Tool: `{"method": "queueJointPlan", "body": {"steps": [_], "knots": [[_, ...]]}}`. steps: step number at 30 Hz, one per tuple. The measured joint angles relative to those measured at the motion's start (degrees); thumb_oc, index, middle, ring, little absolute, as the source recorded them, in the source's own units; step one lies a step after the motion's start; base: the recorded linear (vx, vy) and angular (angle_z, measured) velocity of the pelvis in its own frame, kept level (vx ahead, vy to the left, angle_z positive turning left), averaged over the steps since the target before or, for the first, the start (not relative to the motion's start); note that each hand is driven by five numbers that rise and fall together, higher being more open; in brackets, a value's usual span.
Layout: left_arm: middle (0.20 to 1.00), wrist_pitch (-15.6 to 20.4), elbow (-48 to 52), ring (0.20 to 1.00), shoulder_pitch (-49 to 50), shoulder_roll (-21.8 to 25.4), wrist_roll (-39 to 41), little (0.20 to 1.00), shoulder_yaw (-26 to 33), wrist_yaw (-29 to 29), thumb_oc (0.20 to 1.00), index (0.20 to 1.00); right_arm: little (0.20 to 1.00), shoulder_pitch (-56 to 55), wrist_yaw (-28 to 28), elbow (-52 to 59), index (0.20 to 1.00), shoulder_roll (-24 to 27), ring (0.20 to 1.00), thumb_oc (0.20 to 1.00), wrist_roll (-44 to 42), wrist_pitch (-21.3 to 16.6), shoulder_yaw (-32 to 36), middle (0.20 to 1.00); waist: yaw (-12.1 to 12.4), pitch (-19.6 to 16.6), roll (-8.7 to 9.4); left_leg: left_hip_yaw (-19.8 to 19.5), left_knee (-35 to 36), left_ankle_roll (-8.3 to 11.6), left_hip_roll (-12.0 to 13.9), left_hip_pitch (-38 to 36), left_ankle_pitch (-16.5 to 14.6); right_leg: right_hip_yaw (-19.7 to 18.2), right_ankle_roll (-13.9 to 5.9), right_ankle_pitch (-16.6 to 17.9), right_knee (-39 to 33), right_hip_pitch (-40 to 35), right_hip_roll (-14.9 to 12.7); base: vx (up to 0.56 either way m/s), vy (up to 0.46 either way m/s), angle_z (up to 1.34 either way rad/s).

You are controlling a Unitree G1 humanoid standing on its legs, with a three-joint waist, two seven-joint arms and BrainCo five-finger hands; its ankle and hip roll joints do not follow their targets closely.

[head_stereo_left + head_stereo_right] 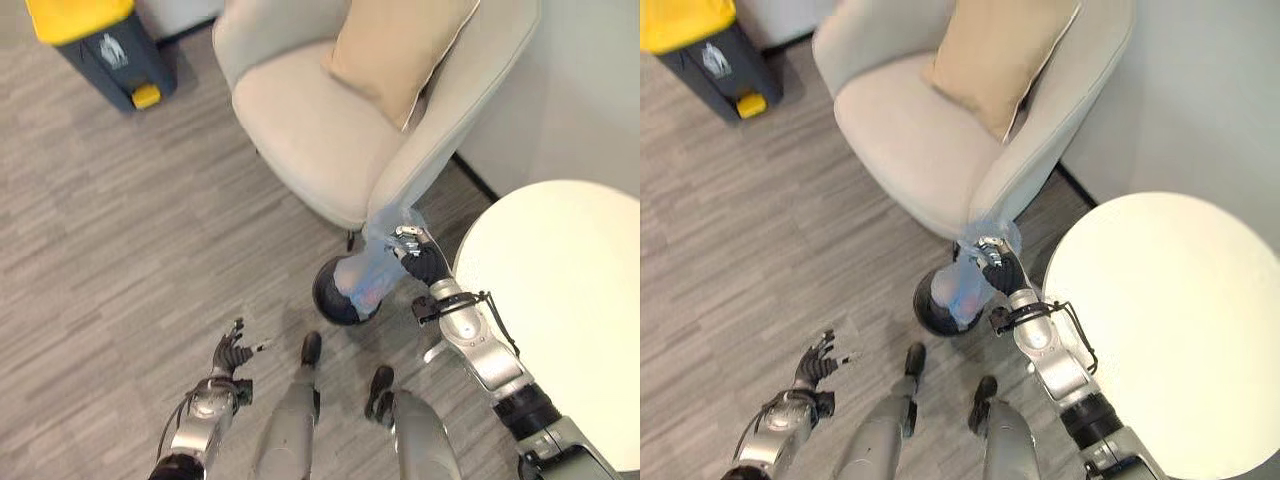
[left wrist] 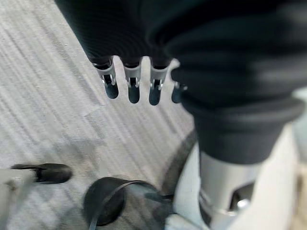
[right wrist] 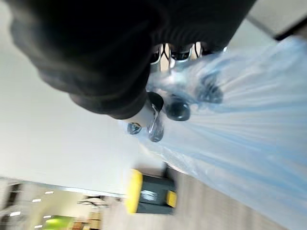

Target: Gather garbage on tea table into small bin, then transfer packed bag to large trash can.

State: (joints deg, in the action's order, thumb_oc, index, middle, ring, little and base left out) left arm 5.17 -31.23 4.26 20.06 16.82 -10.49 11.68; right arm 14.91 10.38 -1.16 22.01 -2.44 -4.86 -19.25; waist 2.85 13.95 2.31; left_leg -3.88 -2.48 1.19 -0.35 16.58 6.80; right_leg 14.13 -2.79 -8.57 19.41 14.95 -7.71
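We see our left hand [image 1: 231, 352] low at our left side over the grey wood-look floor [image 1: 120, 230], its fingers [image 2: 133, 91] relaxed and spread, holding nothing. Up and to the right of it, our right hand [image 1: 417, 258] is raised with its fingers and thumb curled around the gathered top of a pale blue translucent bag [image 1: 372, 272]; in the right wrist view the bunched plastic [image 3: 240, 124] fans out from under the dark fingertips. The bag hangs straight down from that hand, and its lower end sits in or just above a small round black bin [image 1: 335, 295] on the floor below the hand; we cannot tell which. To the right of the right hand is a round cream tea table [image 1: 560, 300]. Just beyond the hand stands a cream armchair [image 1: 320, 130] with a tan cushion [image 1: 395, 50] against its back. Far past the left hand, a large grey trash can [image 1: 100, 50] with a yellow lid stands on the floor.
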Motion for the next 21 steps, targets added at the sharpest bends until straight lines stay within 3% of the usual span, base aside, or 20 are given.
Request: {"method": "queueJointPlan", "body": {"steps": [5, 10, 11, 14, 15, 20, 21], "knots": [[1.0, -0.5, 0.9, 1.0, 3.0, -0.1, -0.6, 1.0, -0.3, -1.9, 1.0, 1.0, 0.2, 0.1, -2.1, 1.7, 0.2, 0.7, 0.2, 0.2, -0.1, -1.2, 0.8, 0.2, -0.5, -4.6, 0.34, 1.6, 3.1, -1.18, 0.1, -5.1, 0.4, -0.9, -0.84, 2.2, -6.5, -5.9, 0.8, 0.05, 0.094, -0.15], [1.0, -0.9, 1.2, 1.0, 3.1, -0.1, -2.3, 1.0, -0.6, -3.8, 1.0, 1.0, 0.2, 0.0, -3.8, 0.8, 0.2, 0.4, 0.2, 0.2, -1.0, -1.3, 0.0, 0.2, -0.2, -5.1, 0.29, 4.4, 4.1, -1.84, -0.1, -9.3, 0.5, -4.6, -2.24, 4.0, -8.3, -9.6, 1.2, -0.2, 0.049, -0.2], [1.0, -0.9, 1.5, 1.0, 1.4, 0.1, -2.3, 1.0, -0.5, -4.1, 1.0, 1.0, 0.2, -0.4, -3.7, 0.2, 0.2, 0.5, 0.2, 0.2, -1.0, -1.3, 1.2, 0.2, -0.6, -4.4, -0.27, 2.8, 2.3, -2.01, 0.0, -7.9, 0.2, -7.6, -3.41, 2.7, -4.4, -8.3, 1.5, -0.27, -0.128, 0.56], [1.0, -0.9, 2.1, 1.0, 0.7, 0.3, -2.5, 1.0, -0.1, -4.0, 1.0, 1.0, 0.2, -0.8, -3.4, 0.0, 0.2, 0.3, 0.2, 0.2, -1.0, -1.5, 2.5, 0.2, 0.7, -4.4, -0.72, 1.0, 1.4, -1.49, 0.4, -6.2, -0.2, -10.7, -4.1, -2.1, 0.3, -7.3, 3.4, -0.17, -0.126, 0.45], [1.0, -0.8, 2.8, 1.0, 0.8, 0.4, -3.0, 1.0, 0.0, -3.9, 1.0, 1.0, 0.2, -1.1, -3.4, 0.2, 0.2, 0.6, 0.2, 0.2, -1.0, -1.5, 2.7, 0.2, 1.0, -4.3, -0.57, 1.6, 1.3, -1.09, 1.0, -5.0, 0.3, -10.6, -1.32, -3.2, -0.4, -7.5, 3.8, -0.14, -0.172, 0.52], [1.0, -0.9, 4.8, 1.0, 3.8, 0.4, -4.5, 1.0, -0.2, -3.8, 1.0, 1.0, 0.2, -1.8, -3.2, -0.2, 0.2, 0.7, 0.2, 0.2, -1.1, -1.5, 2.5, 0.2, 3.9, -3.8, -1.95, 0.7, 2.5, 0.45, 4.8, -1.4, 1.2, -9.6, 2.64, -2.8, -0.2, -4.3, 9.4, -0.19, -0.153, 0.37], [1.0, -1.0, 6.5, 1.0, 4.7, 0.2, -4.5, 1.0, -0.7, -4.1, 1.0, 1.0, 0.2, -2.4, -2.9, -0.7, 0.2, 2.0, 0.2, 0.2, -1.3, -1.4, 2.5, 0.2, 3.9, -3.3, -2.6, -0.5, 3.0, 1.98, 5.8, 0.1, 0.3, -8.6, 4.59, -1.7, -0.7, -3.8, 10.8, -0.23, -0.075, 0.97]]}}
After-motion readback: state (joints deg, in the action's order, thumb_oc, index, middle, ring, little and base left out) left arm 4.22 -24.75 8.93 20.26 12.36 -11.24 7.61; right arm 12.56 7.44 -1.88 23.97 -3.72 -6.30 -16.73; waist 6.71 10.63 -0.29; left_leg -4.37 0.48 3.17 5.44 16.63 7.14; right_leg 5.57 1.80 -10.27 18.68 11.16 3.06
